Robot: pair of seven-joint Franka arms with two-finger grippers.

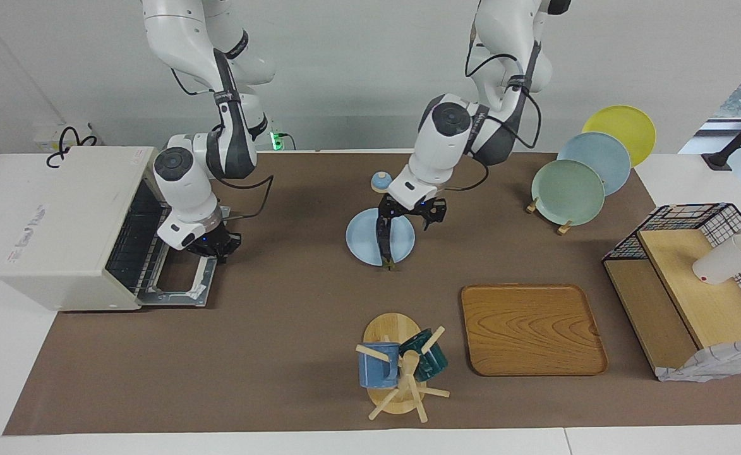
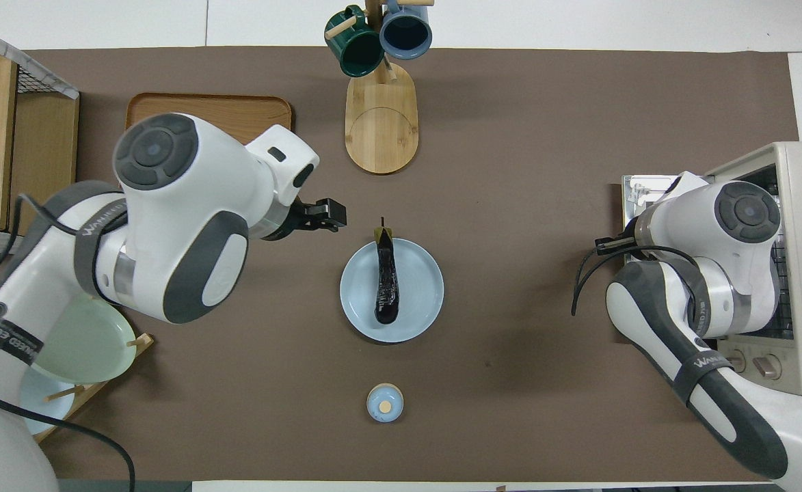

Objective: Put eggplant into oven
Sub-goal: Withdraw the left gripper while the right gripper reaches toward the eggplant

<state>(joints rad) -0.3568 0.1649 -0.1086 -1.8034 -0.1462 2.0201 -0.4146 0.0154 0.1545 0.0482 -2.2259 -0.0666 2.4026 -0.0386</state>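
The eggplant (image 1: pixel 383 243) (image 2: pixel 385 281), long and dark purple, lies across a light blue plate (image 1: pixel 402 243) (image 2: pixel 421 294) in the middle of the table, its green stem end pointing away from the robots. My left gripper (image 1: pixel 411 218) (image 2: pixel 329 215) is open and empty, raised beside the plate toward the left arm's end of the table. The white oven (image 1: pixel 67 221) (image 2: pixel 800 205) stands at the right arm's end with its door (image 1: pixel 174 284) folded down and the wire rack showing. My right gripper (image 1: pixel 211 243) is shut just above the door's outer edge.
A small blue lid (image 1: pixel 379 182) (image 2: pixel 385 402) lies nearer to the robots than the plate. A mug tree (image 1: pixel 398 370) and a wooden tray (image 1: pixel 531 328) stand farther out. A rack of plates (image 1: pixel 572 189) and a wire shelf (image 1: pixel 692 278) are at the left arm's end.
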